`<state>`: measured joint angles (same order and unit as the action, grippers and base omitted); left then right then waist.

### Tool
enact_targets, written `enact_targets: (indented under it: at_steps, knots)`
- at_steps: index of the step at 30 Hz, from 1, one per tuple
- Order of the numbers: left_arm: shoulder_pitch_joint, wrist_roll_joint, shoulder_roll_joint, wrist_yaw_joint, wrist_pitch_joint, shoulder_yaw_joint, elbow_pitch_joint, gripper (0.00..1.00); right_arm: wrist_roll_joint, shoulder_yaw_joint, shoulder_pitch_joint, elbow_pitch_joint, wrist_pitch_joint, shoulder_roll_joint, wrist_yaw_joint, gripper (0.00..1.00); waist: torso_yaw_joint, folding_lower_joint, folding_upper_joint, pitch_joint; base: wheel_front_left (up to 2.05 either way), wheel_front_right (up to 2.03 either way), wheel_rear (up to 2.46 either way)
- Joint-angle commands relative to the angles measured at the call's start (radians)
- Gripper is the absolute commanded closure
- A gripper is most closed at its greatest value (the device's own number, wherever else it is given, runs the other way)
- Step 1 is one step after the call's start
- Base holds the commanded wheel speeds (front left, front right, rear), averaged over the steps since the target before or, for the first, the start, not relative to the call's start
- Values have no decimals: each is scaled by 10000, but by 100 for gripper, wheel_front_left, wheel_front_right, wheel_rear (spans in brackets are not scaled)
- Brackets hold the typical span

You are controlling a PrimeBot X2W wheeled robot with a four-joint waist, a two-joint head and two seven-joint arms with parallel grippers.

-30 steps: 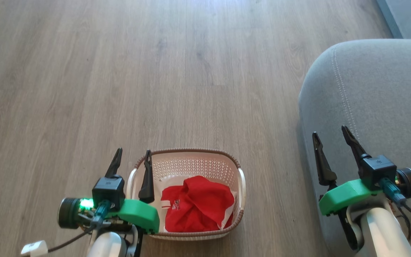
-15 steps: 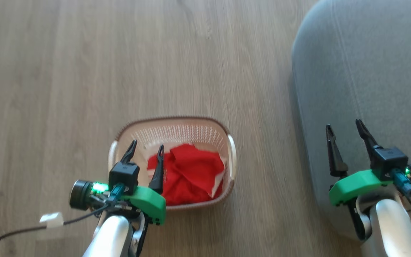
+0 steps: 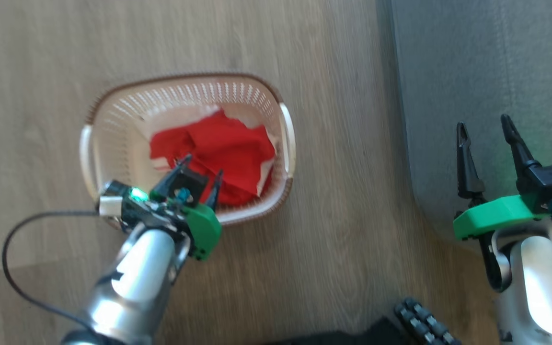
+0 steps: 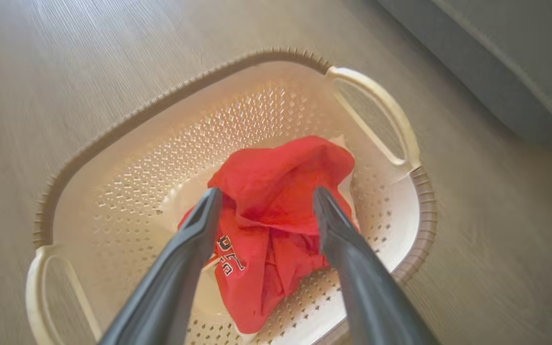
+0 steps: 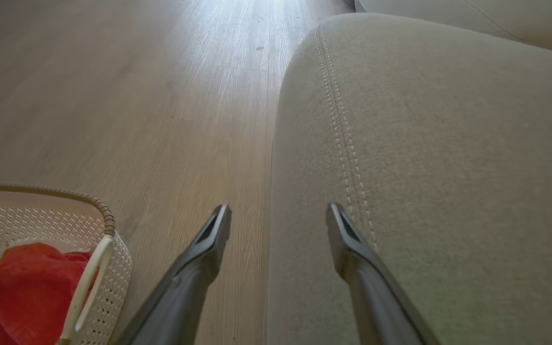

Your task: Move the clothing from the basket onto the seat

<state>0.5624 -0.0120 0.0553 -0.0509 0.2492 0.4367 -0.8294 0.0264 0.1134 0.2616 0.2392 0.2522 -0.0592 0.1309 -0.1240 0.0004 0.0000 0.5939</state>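
- Your left claw (image 4: 266,191): fingers spread, tips poised over the clothing (image 4: 285,167).
- The clothing: bunched inside the basket (image 4: 127,120), which sits on the floor (image 4: 65,57).
- Your right claw (image 5: 278,208): fingers spread, empty, over the seat (image 5: 448,143) edge.

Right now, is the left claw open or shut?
Open. Left claw fingers stand wide apart over the clothing in the basket; nothing pinched.
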Motion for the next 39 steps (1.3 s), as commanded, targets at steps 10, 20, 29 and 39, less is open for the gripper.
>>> enact_targets:
  at_steps: [10,20,29,39]
  knots:
    - [2328,-136,416,337,126,-21,-3267,0,-583,-357,305,-464,95,86,-2,0,-1086,-4,0,2538,0,0,0]
    - [3574,796,887,-25,-472,-894,-4471,0,-915,-1289,618,-479,95,88,-2,0,-1665,-4,0,3371,0,0,0]
    - [3932,749,1444,-586,-2214,-766,-4599,0,-895,-2345,692,-452,95,88,-2,0,-2026,-4,0,3626,0,0,0]
    - [4271,462,1839,-178,-3370,-186,-4611,0,-1163,-2755,531,-576,95,89,-2,0,-2242,-4,0,3877,0,0,0]
